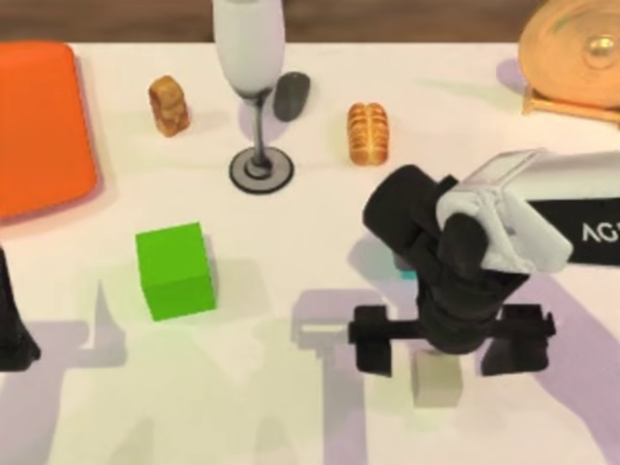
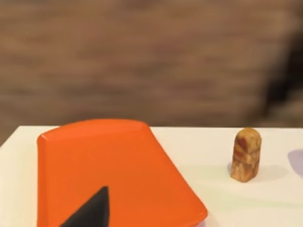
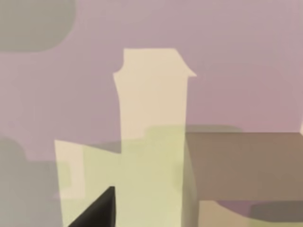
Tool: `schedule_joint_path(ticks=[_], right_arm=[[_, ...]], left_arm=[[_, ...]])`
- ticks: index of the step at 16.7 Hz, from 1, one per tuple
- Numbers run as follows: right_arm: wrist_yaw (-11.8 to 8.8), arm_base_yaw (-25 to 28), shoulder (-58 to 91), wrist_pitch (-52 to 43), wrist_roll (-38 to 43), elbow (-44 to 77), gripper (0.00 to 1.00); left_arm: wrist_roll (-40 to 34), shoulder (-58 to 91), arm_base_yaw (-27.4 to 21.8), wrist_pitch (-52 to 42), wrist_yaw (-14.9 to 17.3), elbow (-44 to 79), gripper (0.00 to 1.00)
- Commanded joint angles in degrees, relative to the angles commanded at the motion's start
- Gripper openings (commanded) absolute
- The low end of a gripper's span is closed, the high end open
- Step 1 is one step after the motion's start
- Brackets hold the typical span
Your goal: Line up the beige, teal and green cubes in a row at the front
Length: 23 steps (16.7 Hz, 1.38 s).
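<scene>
Right end effector (image 1: 450,351): over the front right of the table (image 1: 291,407), fingers spread wide apart, holding nothing. Beige cube (image 1: 438,378): resting on the table at about 6 o'clock from the end effector, between the two dark fingers and slightly nearer the front edge; whether either finger touches it cannot be told. Teal cube (image 1: 406,274): only a sliver shows at roughly 11 o'clock from the end effector, mostly hidden under the right arm. Green cube (image 1: 175,270): largest, standing free at about 9 o'clock, well apart from the end effector, left of centre. Left end effector (image 1: 14,329): parked at the left edge; I cannot tell how its fingers stand. Also present: orange tray (image 1: 39,126), wine glass (image 1: 254,87), two bread loaves (image 1: 168,105) (image 1: 368,133).
</scene>
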Motion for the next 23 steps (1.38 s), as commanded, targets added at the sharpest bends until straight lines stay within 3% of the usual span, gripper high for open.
schedule_joint_path(ticks=[4, 10, 17, 23], right_arm=[[0.0, 0.2, -0.9, -2.4, 0.1, 1.7, 1.00], [0.0, 0.6, -6.0, -14.8, 0.1, 8.6, 1.00], [-0.1, -0.3, -4.1, -16.1, -1.0, 10.9, 1.00], [-0.5, -5.9, 9.6, -22.5, -8.2, 30.4, 1.00]], left_arm=[[0.0, 0.0, 0.0, 0.0, 0.0, 0.0, 1.00], [0.0, 0.0, 0.0, 0.0, 0.0, 0.0, 1.00], [0.0, 0.0, 0.0, 0.0, 0.0, 0.0, 1.00], [0.0, 0.0, 0.0, 0.0, 0.0, 0.0, 1.00]])
